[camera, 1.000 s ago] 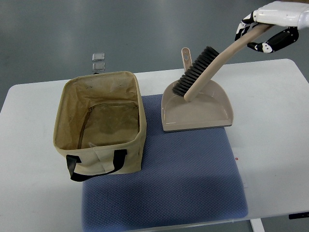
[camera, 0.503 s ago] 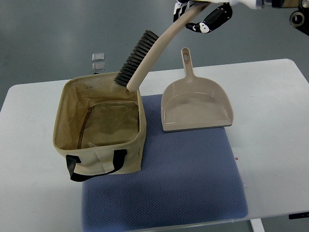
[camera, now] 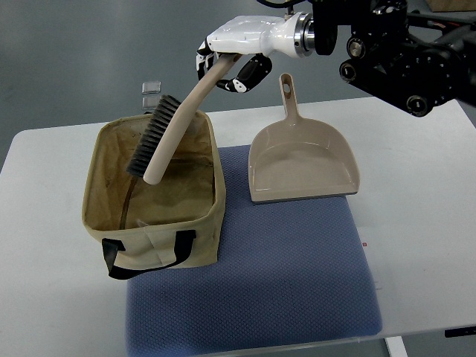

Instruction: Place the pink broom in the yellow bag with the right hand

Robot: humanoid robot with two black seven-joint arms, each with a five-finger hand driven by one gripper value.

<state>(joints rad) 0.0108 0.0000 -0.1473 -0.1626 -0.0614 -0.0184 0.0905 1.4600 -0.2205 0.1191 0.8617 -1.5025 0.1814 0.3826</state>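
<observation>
White and black, the right hand (camera: 227, 65) reached in from the upper right on a dark, bulky arm (camera: 387, 48), its fingers (camera: 242, 80) clenched around the top of the broom's handle. The broom (camera: 167, 134) was pale beige-pink with a curved handle and dark bristles; it hung tilted down and to the left from the hand, with its brush head over the open mouth of the bag (camera: 152, 197), just inside the far rim. Whether the head touched the bag's wall could not be told. The bag was a tan-yellow fabric box with a black strap handle (camera: 145, 256) on its near side, and it stood open on the left part of the white table (camera: 416, 223), its right edge overlapping a blue textured mat (camera: 282, 282). Just right of the bag, a matching beige dustpan (camera: 301, 163) lay flat on the mat's far edge, handle pointing away from the robot. Two small clear blocks (camera: 151, 93) sat beyond the bag's far rim.
</observation>
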